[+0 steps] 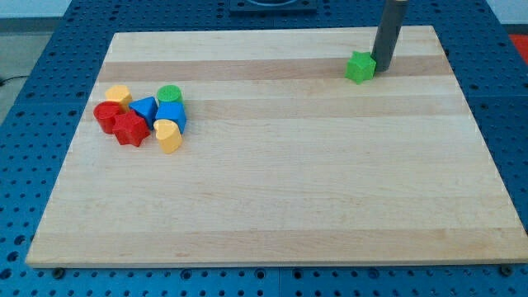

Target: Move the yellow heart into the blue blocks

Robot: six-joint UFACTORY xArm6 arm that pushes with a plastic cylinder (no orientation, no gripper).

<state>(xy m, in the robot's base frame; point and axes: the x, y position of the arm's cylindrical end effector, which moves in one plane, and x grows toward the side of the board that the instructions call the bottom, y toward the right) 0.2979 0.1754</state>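
The yellow heart (pixel 167 136) lies at the view's left, touching the lower edge of a blue cube-like block (pixel 172 115). A blue triangle (pixel 143 109) sits just left of that block. My tip (pixel 383 68) is far away at the view's top right, right beside a green block (pixel 360 67), on its right side.
A green cylinder (pixel 170 94) sits above the blue blocks. A yellow block (pixel 118 96) lies at the cluster's top left. A red block (pixel 106 115) and a red star (pixel 129 129) lie at its lower left. The wooden board (pixel 280 190) rests on a blue perforated table.
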